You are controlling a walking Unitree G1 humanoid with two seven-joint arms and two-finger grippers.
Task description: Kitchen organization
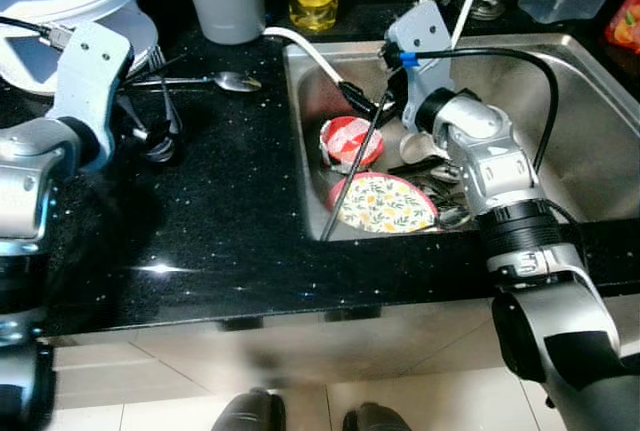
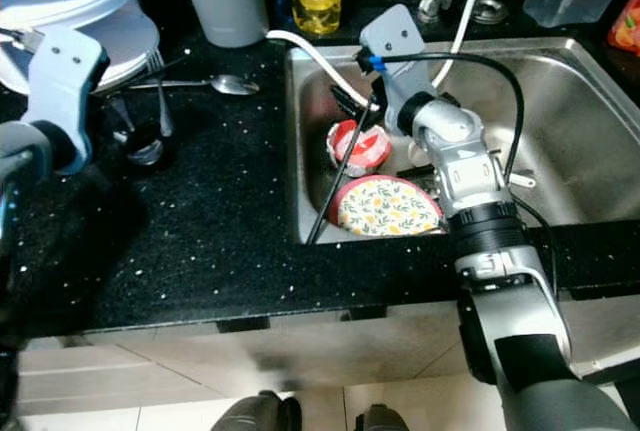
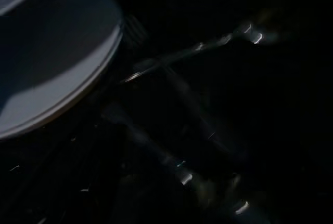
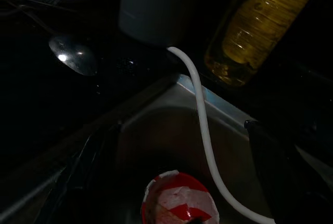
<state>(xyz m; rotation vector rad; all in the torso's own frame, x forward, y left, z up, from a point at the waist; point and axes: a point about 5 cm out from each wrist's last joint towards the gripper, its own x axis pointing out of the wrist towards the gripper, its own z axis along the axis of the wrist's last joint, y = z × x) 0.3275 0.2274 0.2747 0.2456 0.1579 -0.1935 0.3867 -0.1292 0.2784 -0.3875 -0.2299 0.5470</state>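
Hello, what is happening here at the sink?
The robot stands at a black counter tidying the kitchen. Its right hand is over the sink and holds a long dark utensil above a red-and-white bowl and a floral dish. Its left hand is over the counter near a spoon.

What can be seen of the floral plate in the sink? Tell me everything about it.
The floral plate is a small round dish with a cream face printed with yellow flowers and green leaves, edged by a red rim. It looks ceramic, though that is uncertain. It lies tilted in the sink, near the front wall on the robot's left side. A red and white cup lies just behind it, cutlery lies against its right edge, and a long dark rod slants across its left edge.
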